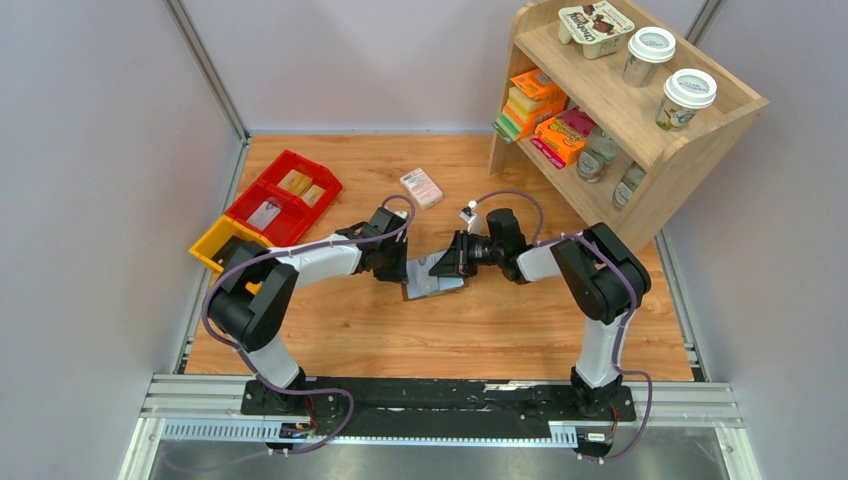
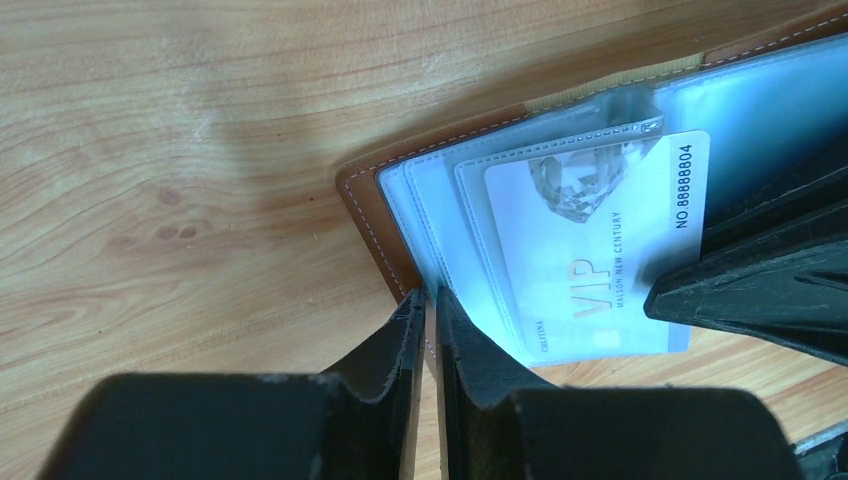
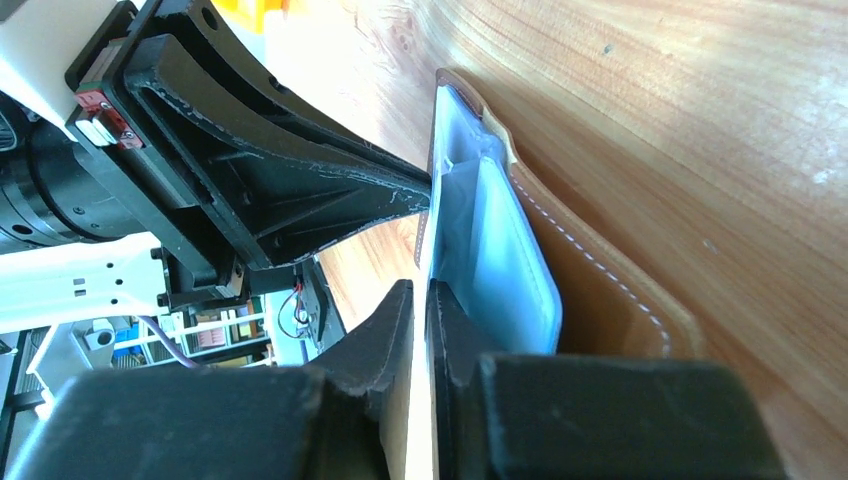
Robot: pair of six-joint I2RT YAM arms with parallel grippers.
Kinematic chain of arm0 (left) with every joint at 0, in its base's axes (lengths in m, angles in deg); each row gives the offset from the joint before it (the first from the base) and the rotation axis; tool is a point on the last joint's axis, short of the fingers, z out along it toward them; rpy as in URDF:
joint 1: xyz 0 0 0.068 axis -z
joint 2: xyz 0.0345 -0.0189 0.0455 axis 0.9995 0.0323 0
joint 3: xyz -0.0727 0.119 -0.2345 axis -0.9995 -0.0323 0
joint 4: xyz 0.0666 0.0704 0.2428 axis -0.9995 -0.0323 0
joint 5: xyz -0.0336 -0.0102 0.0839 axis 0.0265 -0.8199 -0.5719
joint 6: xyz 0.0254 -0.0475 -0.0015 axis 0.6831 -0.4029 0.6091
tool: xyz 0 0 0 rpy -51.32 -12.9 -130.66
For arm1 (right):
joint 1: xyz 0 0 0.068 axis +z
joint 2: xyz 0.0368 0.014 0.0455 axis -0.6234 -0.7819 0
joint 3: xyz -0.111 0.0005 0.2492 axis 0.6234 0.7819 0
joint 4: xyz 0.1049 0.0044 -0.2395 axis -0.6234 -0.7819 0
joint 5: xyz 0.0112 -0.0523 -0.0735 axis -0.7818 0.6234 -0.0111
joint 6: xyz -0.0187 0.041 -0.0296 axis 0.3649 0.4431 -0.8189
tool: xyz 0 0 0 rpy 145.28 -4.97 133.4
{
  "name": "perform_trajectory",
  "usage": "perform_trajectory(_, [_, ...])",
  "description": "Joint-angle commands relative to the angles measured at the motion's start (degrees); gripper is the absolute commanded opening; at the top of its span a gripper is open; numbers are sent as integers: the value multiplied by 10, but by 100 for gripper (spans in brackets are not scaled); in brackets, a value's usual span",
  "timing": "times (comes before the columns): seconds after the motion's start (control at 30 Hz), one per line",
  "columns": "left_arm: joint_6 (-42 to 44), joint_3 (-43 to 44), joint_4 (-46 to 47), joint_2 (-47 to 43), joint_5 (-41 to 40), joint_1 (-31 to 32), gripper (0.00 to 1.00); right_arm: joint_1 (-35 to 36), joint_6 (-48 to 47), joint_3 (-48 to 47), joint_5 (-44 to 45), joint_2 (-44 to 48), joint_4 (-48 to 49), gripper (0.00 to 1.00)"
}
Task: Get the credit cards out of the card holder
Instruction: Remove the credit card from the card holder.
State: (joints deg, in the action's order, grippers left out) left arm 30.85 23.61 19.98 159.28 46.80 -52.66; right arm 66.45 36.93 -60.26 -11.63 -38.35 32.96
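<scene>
1. Card holder (image 1: 432,287): lies open on the table (image 1: 350,330) at the centre of the overhead view, between the two arms, with its pale sleeves facing up.
2. Left end effector (image 2: 430,305): the fingers are all but closed, nipping the lower left edge of the card holder's sleeves in its own wrist view. It is judged to be anchoring the holder so that it does not slide along with a card.
3. Right end effector (image 3: 420,300): the fingers are drawn to a narrow slit with a thin pale sheet between them, apparently the credit card (image 2: 590,250). It comes in opposite the left one, which suits a pull away from the anchor.
4. Credit card: the VIP-marked one sits partly inside a clear sleeve, its lower right corner covered by the dark right finger.
5. Not resolved: whether further cards sit behind the other sleeves. In the overhead view both end effectors cover part of the holder.
</scene>
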Motion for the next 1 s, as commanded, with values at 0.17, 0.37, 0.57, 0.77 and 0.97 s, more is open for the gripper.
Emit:
perform_trajectory(0.17, [14, -35, -72, 50, -30, 6, 16, -16, -1, 14, -27, 8, 50, 6])
perform_trajectory(0.37, [15, -34, -72, 51, -31, 6, 16, -36, -8, 28, -28, 10, 50, 3])
perform_trajectory(0.57, [16, -35, -70, 44, -33, 6, 16, -57, -39, 41, -1, 34, -6, 0])
perform_trajectory(0.77, [17, -40, -50, 15, -40, 6, 19, -59, -58, 61, 60, 99, -65, 0])
perform_trajectory(0.97, [26, -31, -43, -16, -46, 6, 29, -60, -34, 79, 92, 158, -71, 0])
